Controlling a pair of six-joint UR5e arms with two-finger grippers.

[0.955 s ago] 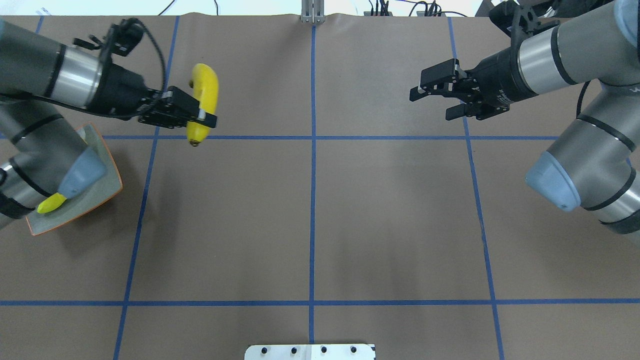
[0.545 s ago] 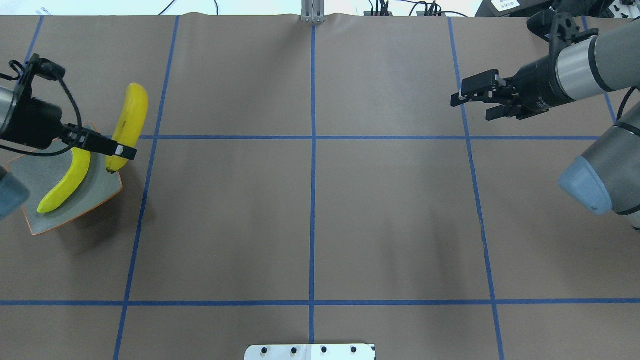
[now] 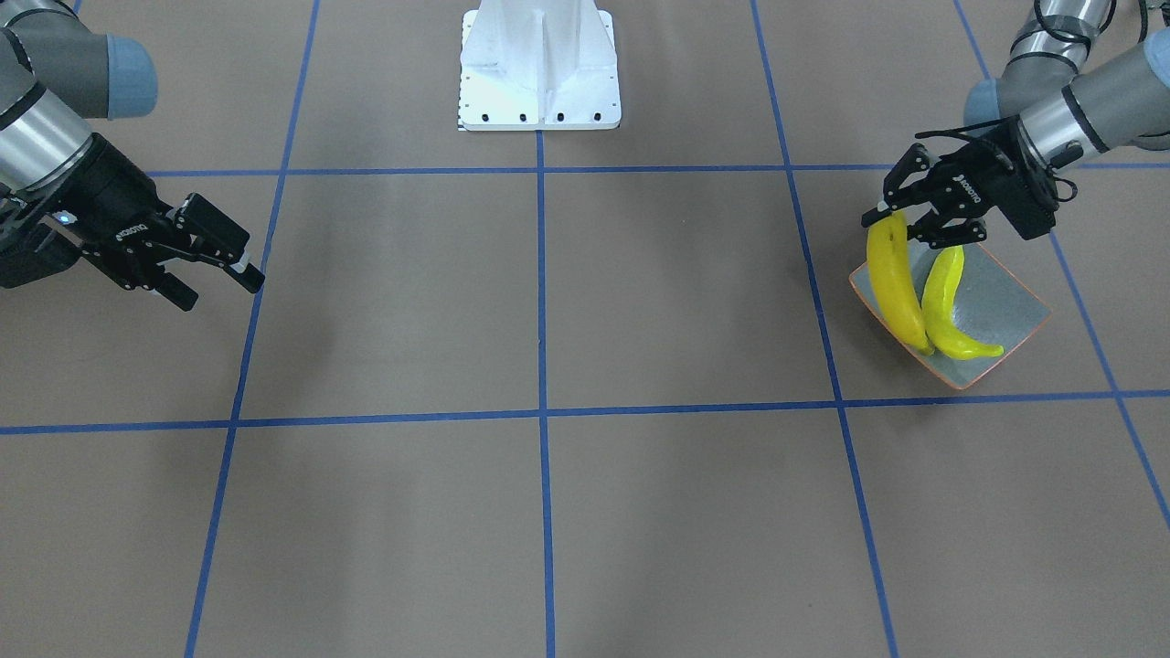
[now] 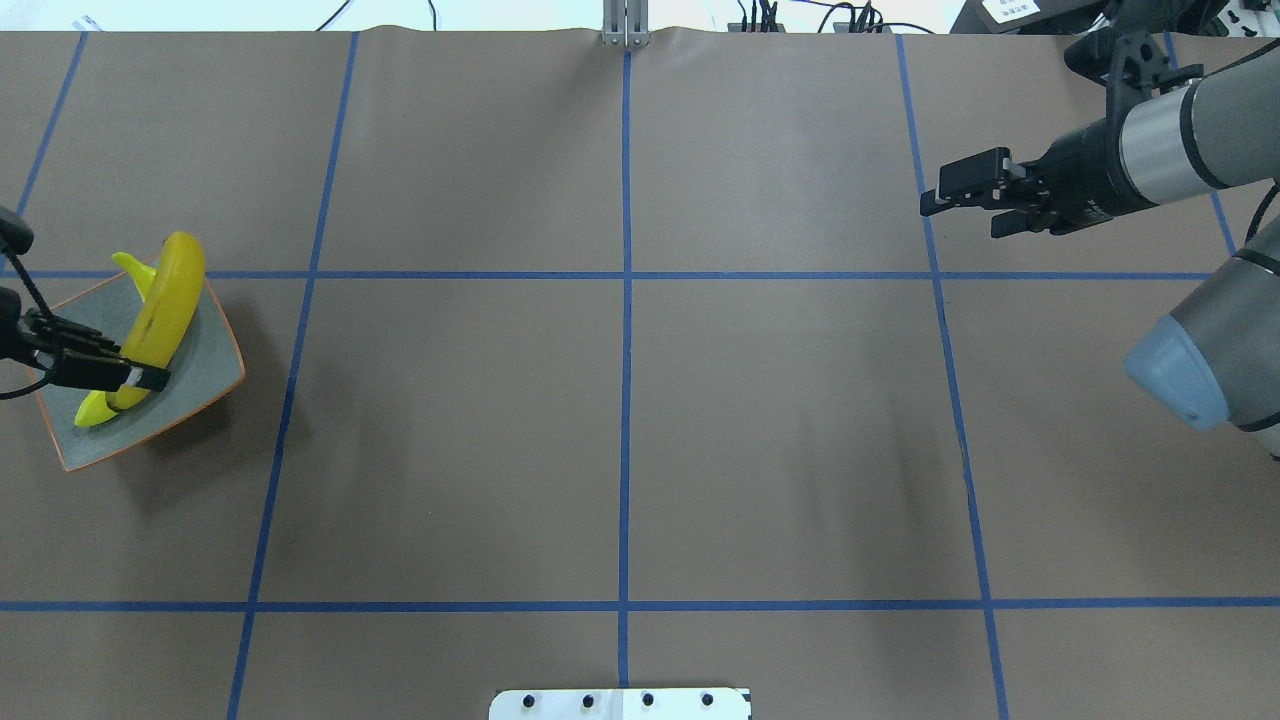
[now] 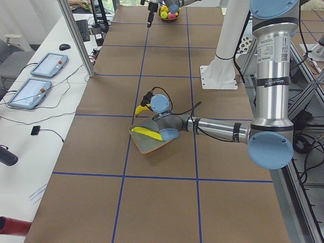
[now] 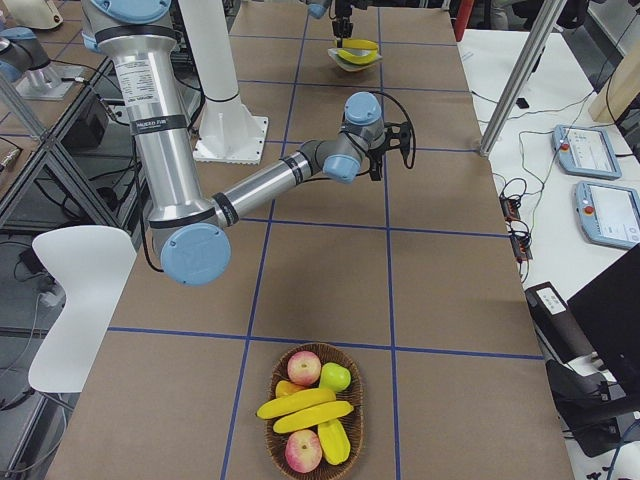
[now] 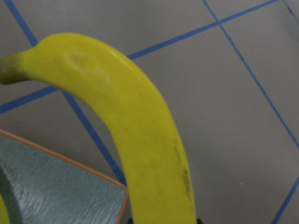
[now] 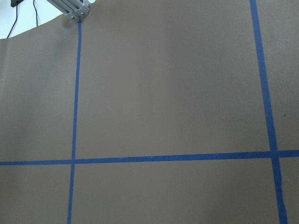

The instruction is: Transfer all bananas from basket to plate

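Starting with the front-facing view, the left gripper (image 3: 900,228) is pinching the held banana (image 3: 894,283) by its upper end, fingers closed on the fruit above the plate (image 3: 1005,302). The banana slopes down along one edge of the plate, its lower tip just beside the second banana (image 3: 946,306), which lies in the plate; whether that tip touches the glaze cannot be told. The right gripper (image 3: 219,288) hangs well apart from the plate, fingers spread and holding nothing. From overhead, the held banana (image 4: 165,310) crosses the plate (image 4: 215,350) diagonally above the second banana (image 4: 92,410), of which only the two ends peek out. The left gripper (image 4: 128,365) clamps it near one end, and the right gripper (image 4: 962,215) shows a clear gap between its fingers. From the left end, the second banana (image 5: 143,132) lies in the plate (image 5: 147,147), the held banana (image 5: 142,108) rises beside the near wrist, and the basket (image 5: 169,17) sits far from the plate. From the right end, the basket (image 6: 275,440) holds two bananas (image 6: 300,404) side by side among apples, and the plate (image 6: 352,62) is small in the distance. The left wrist camera shows the held banana (image 7: 140,140) over the plate's (image 7: 56,186) orange-rimmed corner. The right wrist camera shows brown table covering (image 8: 163,93) and blue tape (image 8: 163,158), with a metal post and cables at the top left.
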